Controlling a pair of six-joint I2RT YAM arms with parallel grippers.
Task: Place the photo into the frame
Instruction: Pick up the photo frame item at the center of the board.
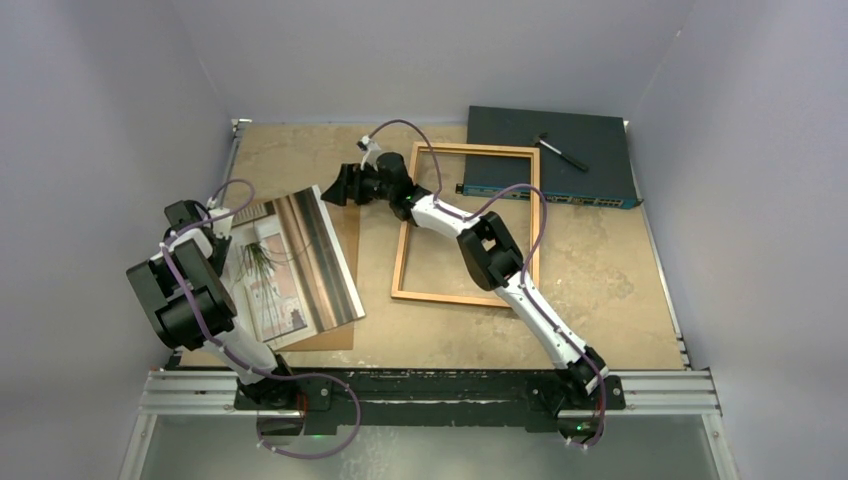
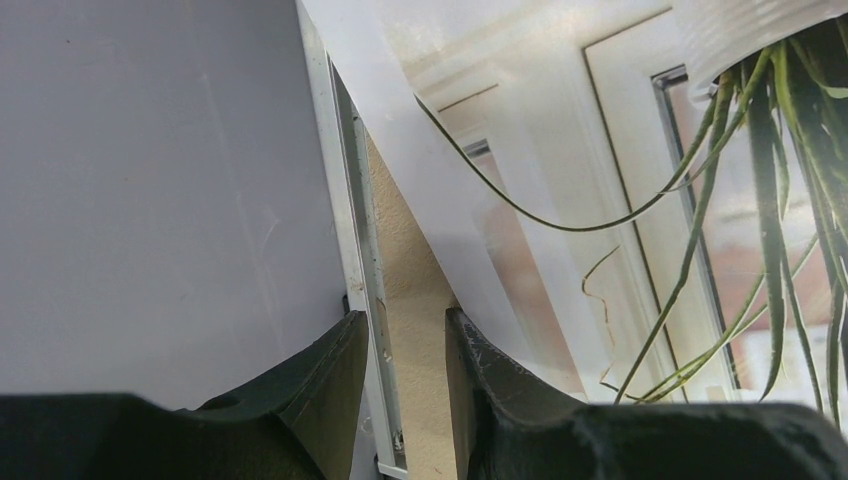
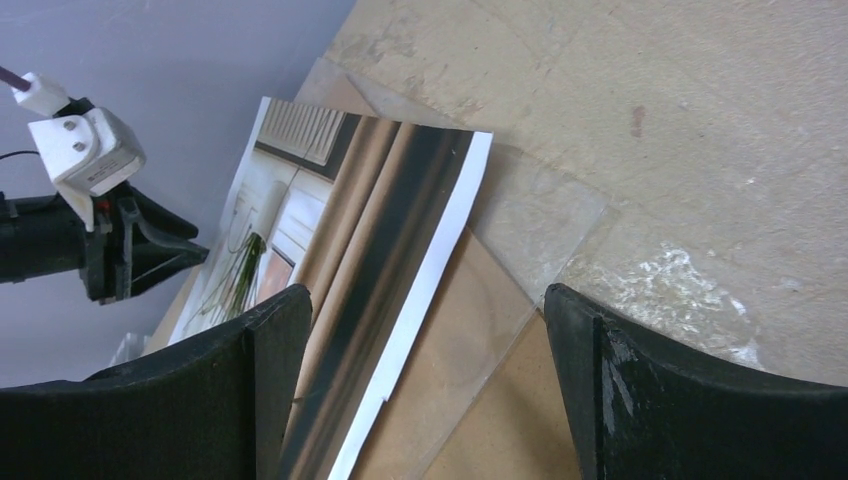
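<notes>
Jaws of the right gripper [image 3: 425, 300] stand wide apart and empty, poised over the upper right corner of the photo [image 1: 290, 262]. Those of the left gripper [image 2: 405, 320] are parted only narrowly with nothing between them. The print's white border runs against one finger, touching or just beside it; I cannot tell which. The photo lies left of centre in the top view on a brown backing board [image 3: 470, 330], apart from the frame [image 1: 450, 298] at centre. It looks light, thin, glossy and easily creased, so it is probably best pinched by its border where an edge overhangs.
</notes>
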